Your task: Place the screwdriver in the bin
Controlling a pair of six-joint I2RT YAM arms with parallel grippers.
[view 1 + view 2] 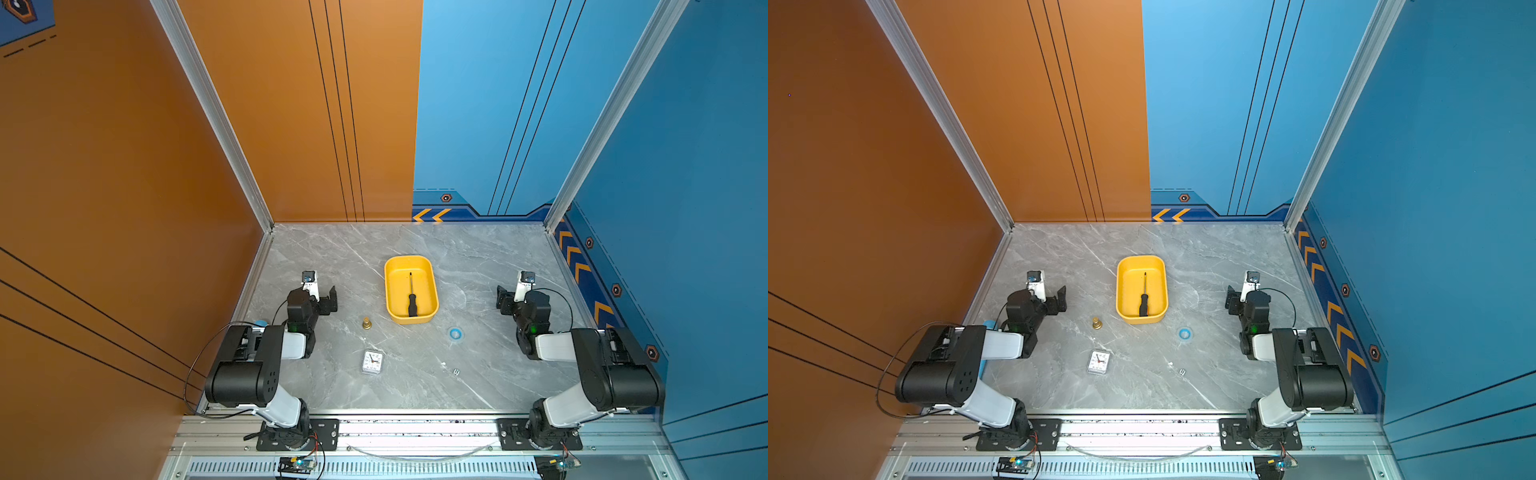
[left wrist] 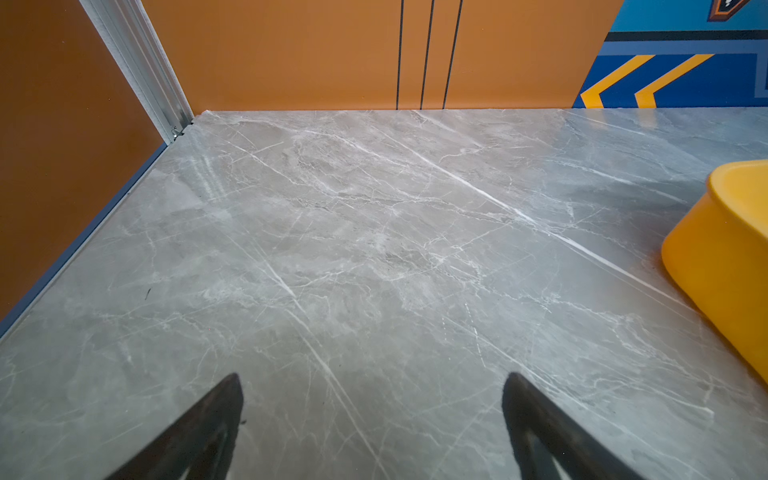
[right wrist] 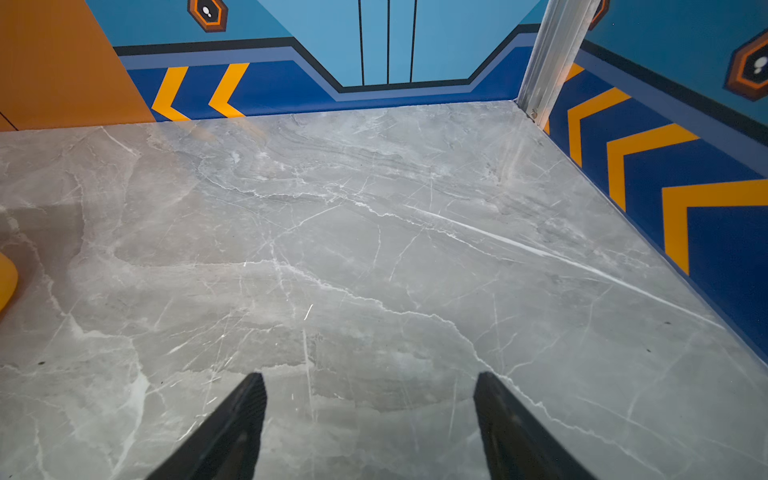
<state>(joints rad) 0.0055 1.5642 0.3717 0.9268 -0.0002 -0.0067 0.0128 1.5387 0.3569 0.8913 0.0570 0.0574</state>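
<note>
The screwdriver (image 1: 411,299) (image 1: 1143,300) lies flat inside the yellow bin (image 1: 391,286) (image 1: 1122,286) in both top views, black handle toward the front, thin shaft pointing to the back. My left gripper (image 1: 330,300) (image 1: 1061,299) stands open, left of the bin and apart from it. My right gripper (image 1: 502,298) (image 1: 1231,300) stands open to the bin's right. In the left wrist view the gripper (image 2: 372,384) is open over bare marble, with the bin's wall (image 2: 723,257) at one edge. In the right wrist view the gripper (image 3: 370,384) is open and empty, and a sliver of the bin (image 3: 6,282) shows.
A small brass piece (image 1: 366,323) and a small square clock (image 1: 372,361) sit in front of the bin on the left. A blue ring (image 1: 455,333) and a tiny die (image 1: 456,372) lie front right. Walls enclose the marble table (image 1: 478,257) on three sides.
</note>
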